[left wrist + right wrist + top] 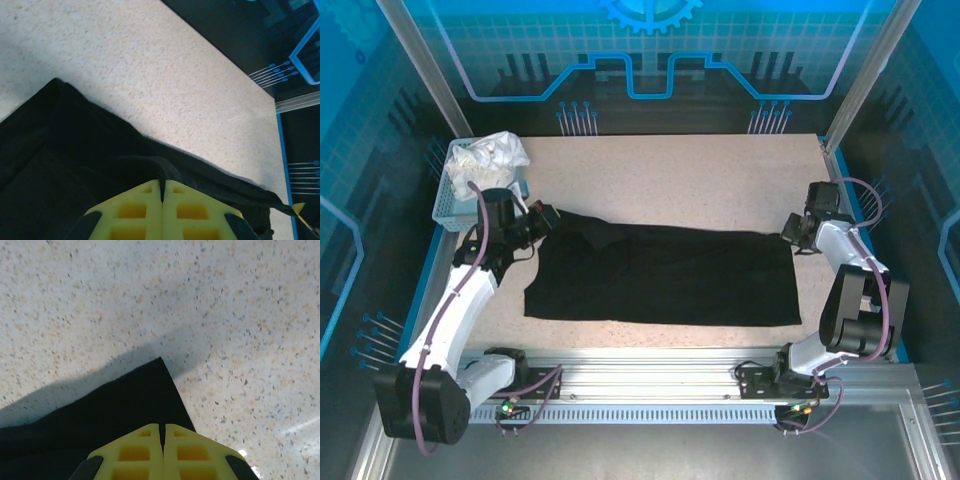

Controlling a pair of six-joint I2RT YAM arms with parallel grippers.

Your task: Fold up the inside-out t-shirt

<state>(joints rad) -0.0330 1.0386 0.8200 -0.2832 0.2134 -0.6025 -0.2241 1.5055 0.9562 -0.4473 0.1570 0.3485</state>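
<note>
left claw (540, 219) is clamped shut on the far-left corner of the black t-shirt (660, 270), and right claw (792, 233) is clamped shut on its far-right corner. in each wrist view the yellow fingers meet with no gap and dark cloth runs in under their tips. the t-shirt lies spread across the middle of the table (670, 165) as a wide dark band. it is mostly flat, with a straight near edge and a far-left part that narrows towards the left claw. no print shows on the upward side.

by the look of it, the cloth is light, thin and limp. it will likely sag between two holds, stretch a little, and slide easily over the speckled top. corners and hems are the places to pinch, both at once, so an edge travels straight.

from overhead come the whole outline and both arms' places. the left wrist view adds a small ridge of fabric bunched at the left claw (162, 181). the right wrist view adds that the corner pokes out past the right claw (162, 425) and throws a shadow, so it seems raised off the table. behind the left arm, a blue basket (440, 205) holds white cloth (492, 155).
</note>
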